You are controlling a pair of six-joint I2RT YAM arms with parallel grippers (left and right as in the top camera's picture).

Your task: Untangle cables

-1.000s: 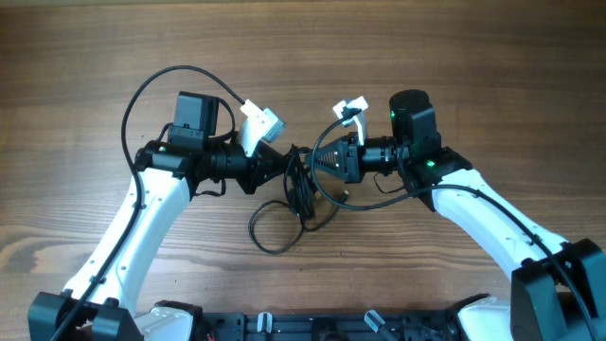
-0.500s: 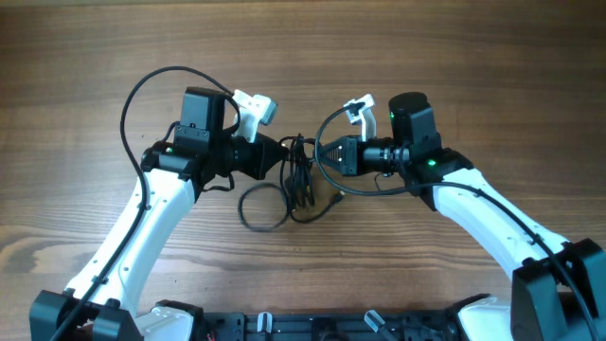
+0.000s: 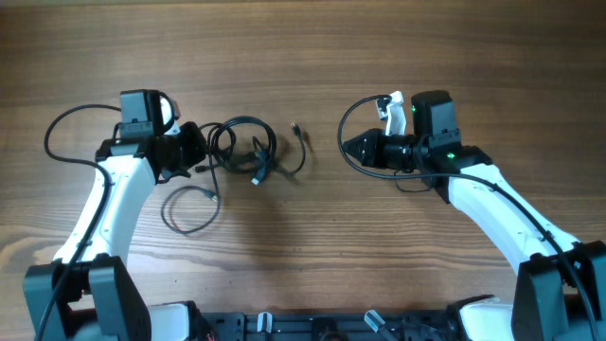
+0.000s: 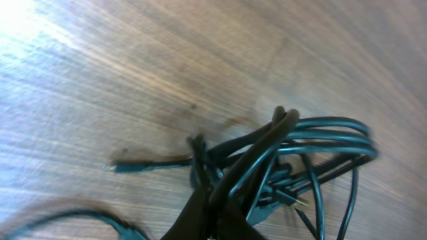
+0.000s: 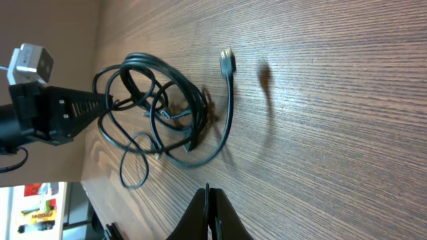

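The left arm (image 3: pixel 99 213) rises from the 7 o'clock corner and bends at the wrist, so the left hand (image 3: pixel 197 152) sits at 9 o'clock and points toward 3 o'clock. Its fingers (image 4: pixel 195 220) are pinched together on strands of the cables (image 3: pixel 248 152). The right arm (image 3: pixel 497 213) comes up from 5 o'clock. The right hand (image 3: pixel 348 147) sits just past centre toward 3 o'clock and points at 9 o'clock, fingers (image 5: pixel 200 215) pressed together and holding nothing. The two hands face each other, well apart.
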